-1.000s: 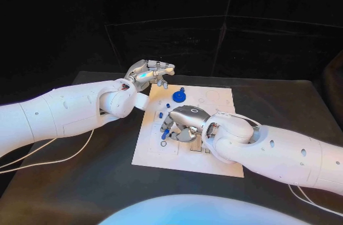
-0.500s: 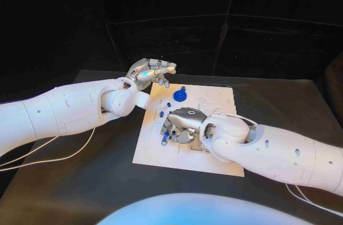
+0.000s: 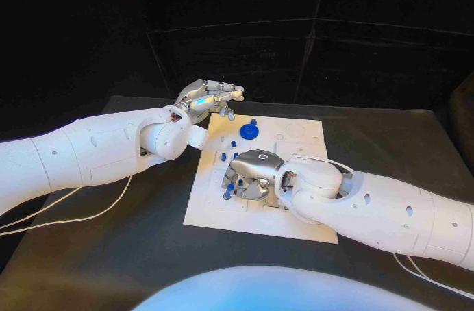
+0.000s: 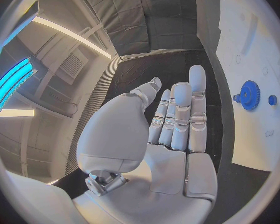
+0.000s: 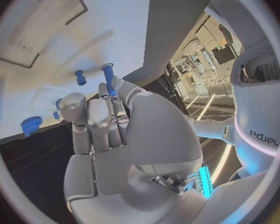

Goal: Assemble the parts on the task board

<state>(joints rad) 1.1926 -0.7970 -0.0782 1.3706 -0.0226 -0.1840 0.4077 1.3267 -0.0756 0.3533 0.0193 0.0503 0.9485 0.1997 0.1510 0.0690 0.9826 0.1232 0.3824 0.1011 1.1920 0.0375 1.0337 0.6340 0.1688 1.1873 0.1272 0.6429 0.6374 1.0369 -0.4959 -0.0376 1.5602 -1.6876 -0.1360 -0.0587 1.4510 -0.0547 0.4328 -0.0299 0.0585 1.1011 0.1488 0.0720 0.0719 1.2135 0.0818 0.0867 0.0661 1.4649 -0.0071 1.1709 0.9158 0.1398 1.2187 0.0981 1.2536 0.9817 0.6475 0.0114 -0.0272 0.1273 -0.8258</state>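
Two hands: we are logging both.
Right hand (image 3: pixel 253 176): pinching a blue peg (image 5: pixel 107 78) over the task board (image 3: pixel 296 218) middle.
Left hand (image 3: pixel 205 98): hovering empty, fingers apart, past the board's far-left corner.
Blue gear (image 3: pixel 248 129): sitting near the far edge.

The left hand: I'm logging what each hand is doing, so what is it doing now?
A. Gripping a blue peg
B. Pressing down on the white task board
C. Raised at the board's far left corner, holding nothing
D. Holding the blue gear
C: the silver left hand hangs by the far left corner of the white task board, its fingers straight and empty; the round blue gear lies apart on the board.
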